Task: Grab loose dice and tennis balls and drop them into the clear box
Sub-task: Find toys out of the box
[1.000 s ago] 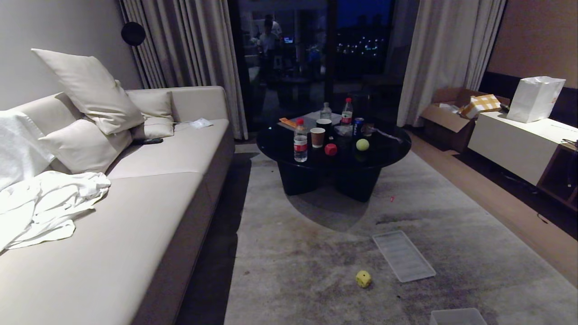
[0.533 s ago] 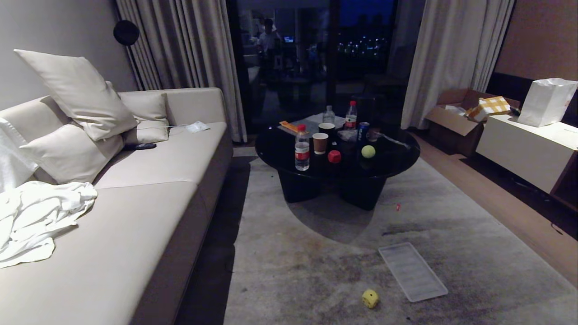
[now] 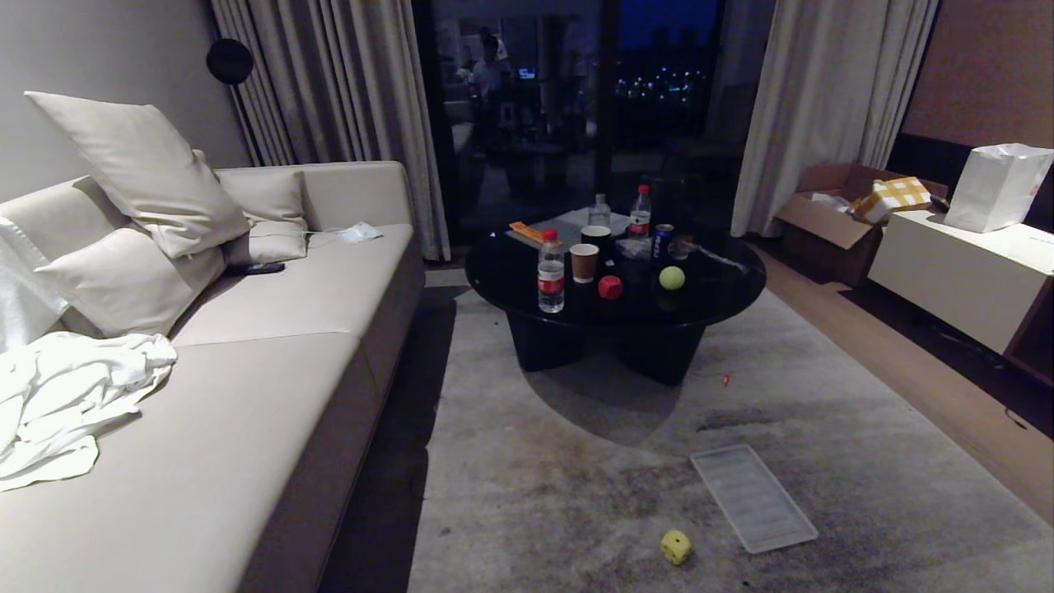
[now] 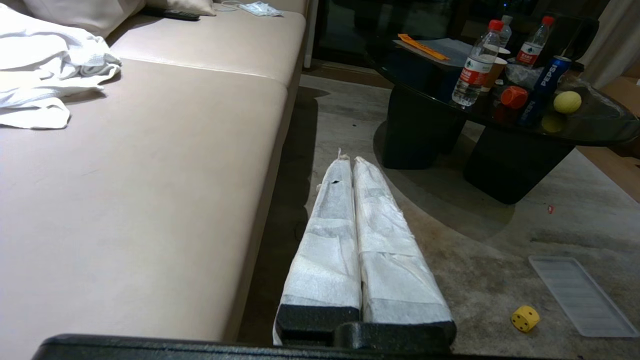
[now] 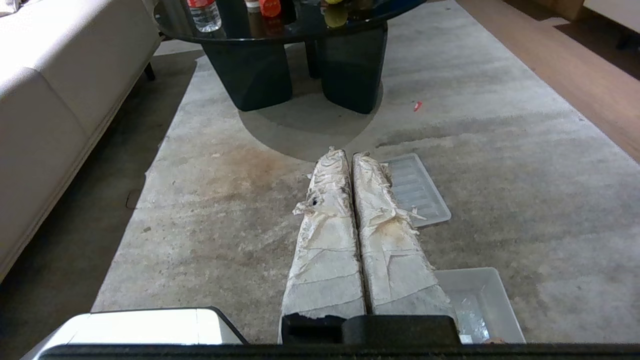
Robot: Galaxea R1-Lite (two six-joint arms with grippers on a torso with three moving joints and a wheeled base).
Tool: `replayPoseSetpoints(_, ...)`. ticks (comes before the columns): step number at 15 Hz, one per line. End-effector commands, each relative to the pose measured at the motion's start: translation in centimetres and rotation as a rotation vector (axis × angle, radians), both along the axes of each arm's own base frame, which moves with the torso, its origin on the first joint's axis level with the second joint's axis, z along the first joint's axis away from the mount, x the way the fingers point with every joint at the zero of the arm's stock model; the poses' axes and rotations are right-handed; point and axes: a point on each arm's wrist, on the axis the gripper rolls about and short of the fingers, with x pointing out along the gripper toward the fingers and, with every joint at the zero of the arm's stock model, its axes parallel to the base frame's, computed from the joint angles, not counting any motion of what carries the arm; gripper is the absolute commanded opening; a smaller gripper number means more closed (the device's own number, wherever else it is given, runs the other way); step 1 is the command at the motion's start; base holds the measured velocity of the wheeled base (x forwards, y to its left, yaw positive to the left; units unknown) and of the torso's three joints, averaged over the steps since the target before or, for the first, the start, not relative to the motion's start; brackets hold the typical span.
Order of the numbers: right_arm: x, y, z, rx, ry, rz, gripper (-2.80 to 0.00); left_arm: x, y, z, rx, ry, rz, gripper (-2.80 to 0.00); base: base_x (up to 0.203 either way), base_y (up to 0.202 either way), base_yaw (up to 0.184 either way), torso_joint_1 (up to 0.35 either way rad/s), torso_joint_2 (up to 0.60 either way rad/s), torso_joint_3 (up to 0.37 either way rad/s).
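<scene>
A yellow die [image 3: 675, 546] lies on the carpet near me, also seen in the left wrist view [image 4: 524, 318]. On the black round table a red die [image 3: 609, 287] sits beside a yellow-green tennis ball [image 3: 672, 277]. The clear box [image 5: 480, 305] shows only in the right wrist view, on the carpet just under my right gripper [image 5: 346, 154]. That gripper is shut and empty. My left gripper [image 4: 350, 160] hangs over the carpet by the sofa, also shut and empty. Neither arm appears in the head view.
A flat ribbed lid [image 3: 753, 497] lies on the carpet right of the yellow die. The long beige sofa [image 3: 272, 362] runs along the left. Bottles [image 3: 550, 280], cups and a can crowd the table [image 3: 725, 288]. A white cabinet [image 3: 955, 263] and a cardboard box [image 3: 823, 218] stand at the right.
The whole head view shifted during the first half second, so the camera moved; the clear box dropped out of its lower edge. Since then the view holds still. Nothing on the floor or table moved.
</scene>
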Motion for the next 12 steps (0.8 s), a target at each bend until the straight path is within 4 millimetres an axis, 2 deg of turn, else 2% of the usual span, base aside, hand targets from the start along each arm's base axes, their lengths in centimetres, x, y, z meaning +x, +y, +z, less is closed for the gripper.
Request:
replayPoseSetpoints(1,0.0,0.0,-0.01,0.001,0.002,0.0,-2.8,0.01,0.0,0.01,-0.001,0.001,0.001,-2.8,0.0,0.0,0.0,0.0,0.0,0.0)
replayPoseSetpoints(4,0.0,0.0,-0.01,0.001,0.002,0.0,-2.8,0.0,0.0,0.01,-0.001,0.0,0.001,-2.8,0.0,0.0,0.0,0.004,0.01,-0.099)
replayPoseSetpoints(12,0.0,0.0,-0.01,0.001,0.002,0.0,-2.8,0.01,0.0,0.01,-0.001,0.001,0.001,-2.8,0.0,0.0,0.0,0.001,0.0,-0.196)
